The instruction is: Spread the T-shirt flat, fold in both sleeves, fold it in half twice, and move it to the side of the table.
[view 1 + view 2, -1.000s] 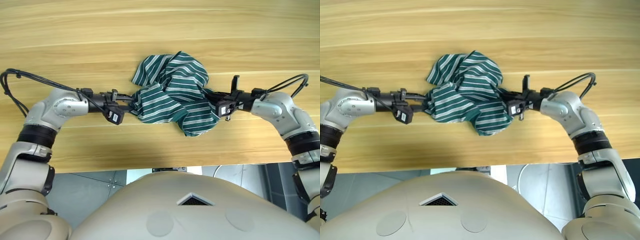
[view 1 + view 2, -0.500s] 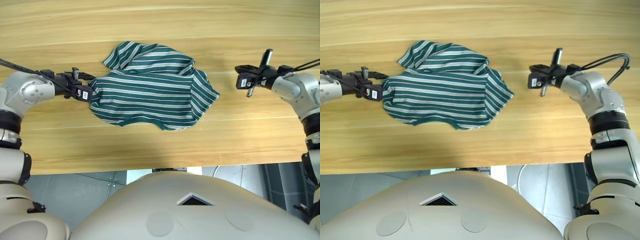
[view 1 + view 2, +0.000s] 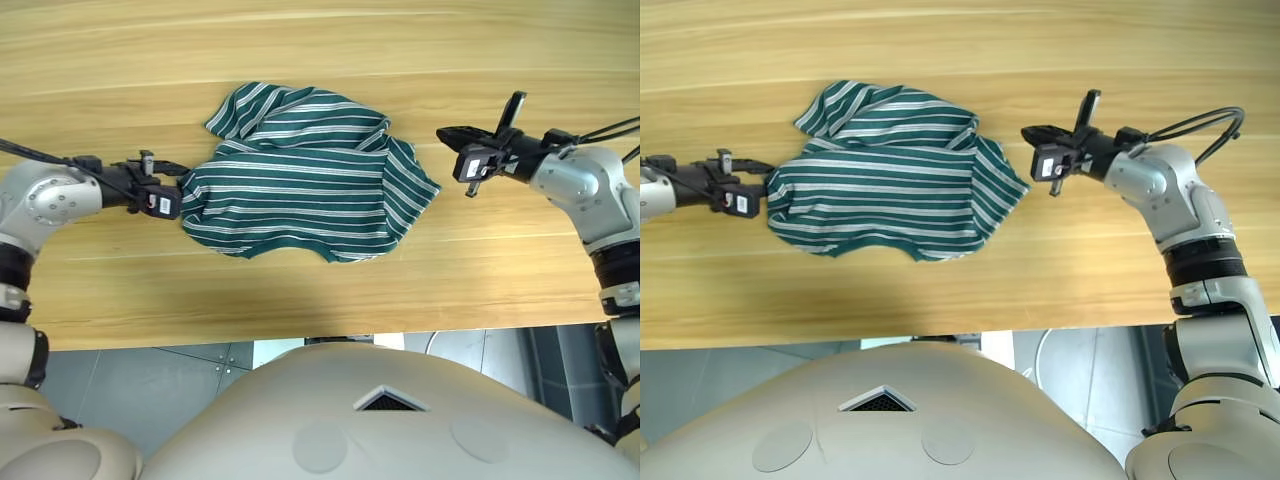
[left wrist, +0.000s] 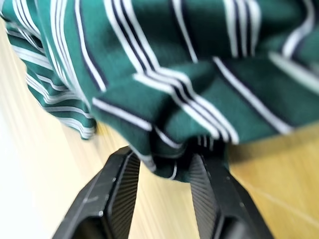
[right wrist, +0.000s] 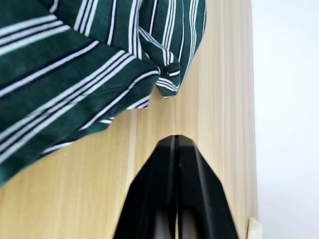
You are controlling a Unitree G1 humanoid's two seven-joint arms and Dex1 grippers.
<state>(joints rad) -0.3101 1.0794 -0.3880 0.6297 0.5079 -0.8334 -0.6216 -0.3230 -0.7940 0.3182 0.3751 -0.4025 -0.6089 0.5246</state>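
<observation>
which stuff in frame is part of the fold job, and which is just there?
Job:
- T-shirt, green with white stripes, rumpled, not yet flat
- left gripper, clamped on the shirt's edge
- right gripper, shut on nothing, just off the shirt's other side

Just there:
- wooden table, the surface under the shirt

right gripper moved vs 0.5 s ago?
Yes. The right gripper has shifted toward the robot's left, narrowing the gap to the T-shirt, which lies where it did before. Its fingers are shut and hold nothing.
</observation>
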